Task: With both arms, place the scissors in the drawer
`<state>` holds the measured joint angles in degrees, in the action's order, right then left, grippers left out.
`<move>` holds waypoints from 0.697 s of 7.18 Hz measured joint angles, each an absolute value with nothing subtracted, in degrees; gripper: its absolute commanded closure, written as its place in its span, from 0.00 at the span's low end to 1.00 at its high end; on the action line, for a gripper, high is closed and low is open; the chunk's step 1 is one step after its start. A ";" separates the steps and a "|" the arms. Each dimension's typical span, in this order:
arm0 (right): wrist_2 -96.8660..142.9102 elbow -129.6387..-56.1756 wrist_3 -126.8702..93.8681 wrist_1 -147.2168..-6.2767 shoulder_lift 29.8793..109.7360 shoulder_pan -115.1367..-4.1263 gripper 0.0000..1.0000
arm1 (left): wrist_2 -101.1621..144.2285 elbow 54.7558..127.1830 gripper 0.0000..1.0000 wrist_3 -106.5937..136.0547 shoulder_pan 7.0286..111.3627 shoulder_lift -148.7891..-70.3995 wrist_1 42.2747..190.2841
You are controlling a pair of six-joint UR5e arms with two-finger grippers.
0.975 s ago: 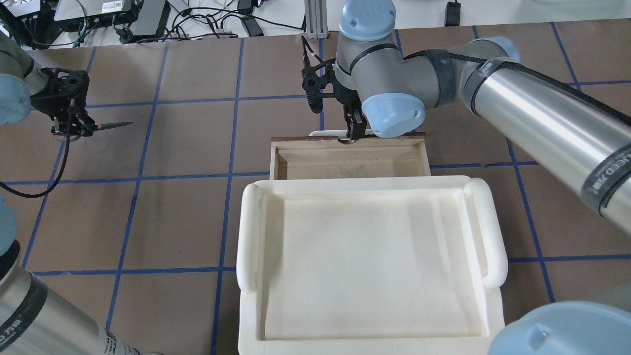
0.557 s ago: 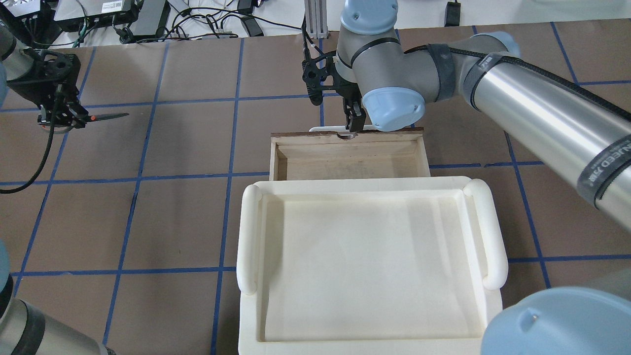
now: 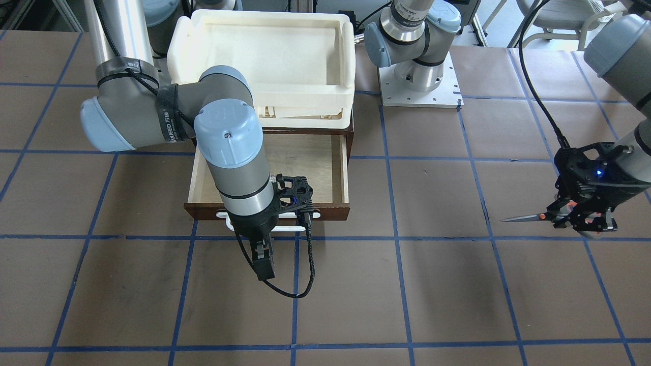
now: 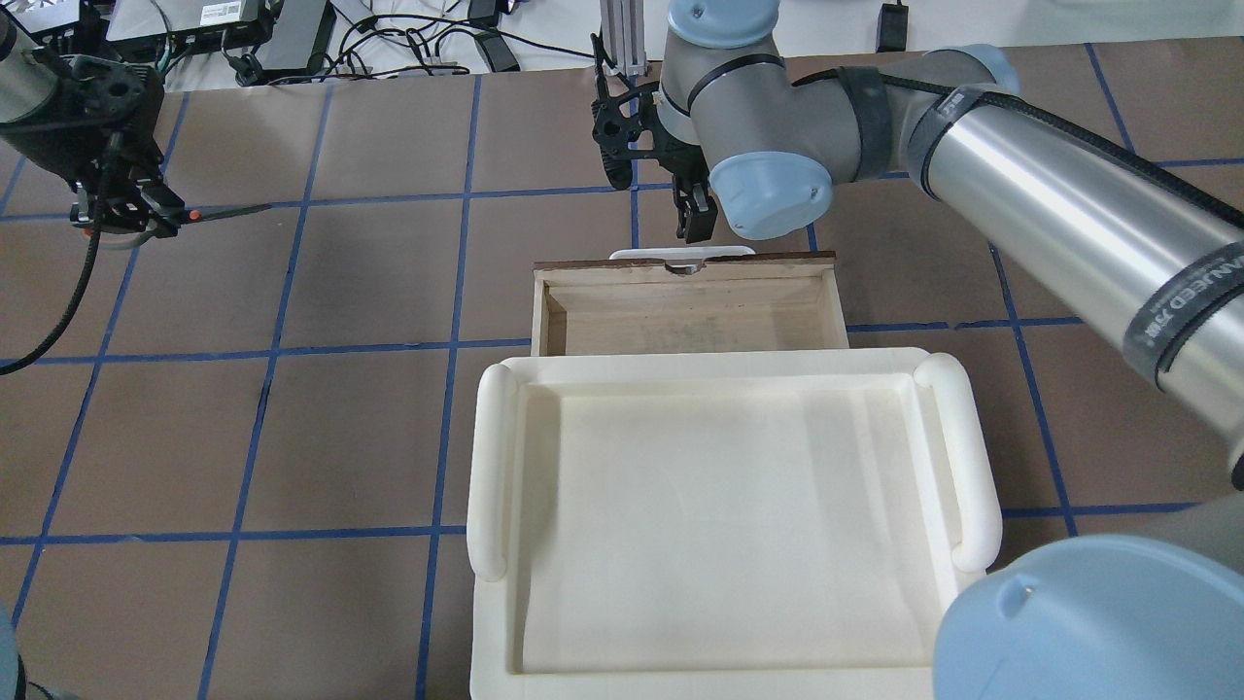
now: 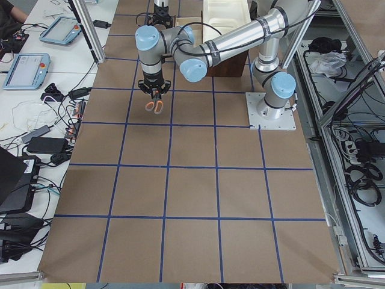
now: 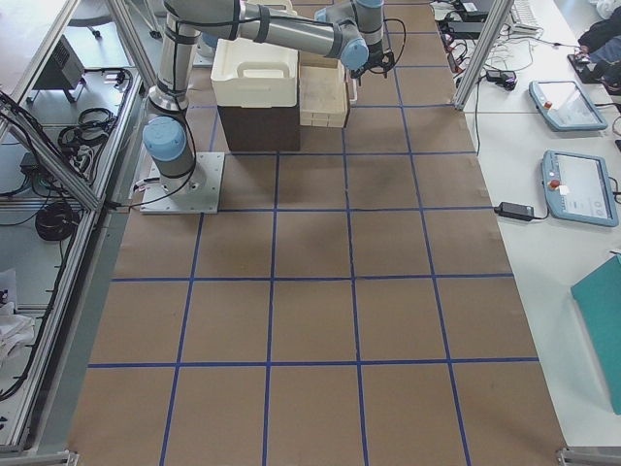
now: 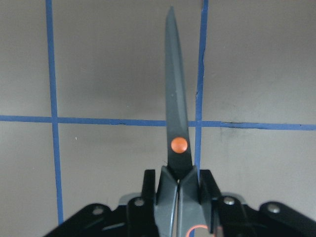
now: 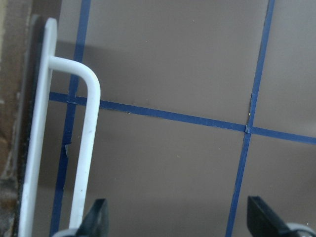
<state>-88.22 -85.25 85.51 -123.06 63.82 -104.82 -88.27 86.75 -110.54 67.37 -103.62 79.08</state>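
My left gripper [image 4: 124, 209] is shut on the handles of the scissors [image 4: 225, 208], held above the table far to the drawer's left. The dark blades point toward the drawer. The scissors also show in the front-facing view [image 3: 531, 217] and the left wrist view [image 7: 176, 123], with the orange pivot dot just ahead of the fingers. The drawer [image 4: 680, 326] stands pulled open and holds nothing. My right gripper [image 4: 696, 222] hangs open and empty just beyond the drawer's white bar handle [image 4: 680, 253]. In the right wrist view the handle [image 8: 85, 148] lies beside one fingertip [image 8: 97, 219].
A white plastic bin [image 4: 491, 467] sits on top of the dark cabinet, nearer the robot than the open drawer. Brown table with blue grid lines lies between the scissors and the drawer. Cables and electronics lie beyond the table's far edge.
My left gripper has carried the scissors up and toward the far edge. My right gripper has come off the drawer's handle and drawn back from the drawer front.
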 measured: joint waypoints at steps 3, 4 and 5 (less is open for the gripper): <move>-88.74 -85.15 85.72 -114.92 64.69 -104.84 0.00 | -88.49 86.75 1.00 -110.22 68.08 -102.24 80.08; -88.74 -85.16 85.98 -114.48 64.63 -104.85 0.00 | -88.42 86.75 1.00 -110.20 68.10 -102.22 80.22; -88.67 -85.15 86.60 -114.46 64.48 -104.85 0.00 | -88.20 86.75 1.00 -110.16 68.14 -102.30 80.36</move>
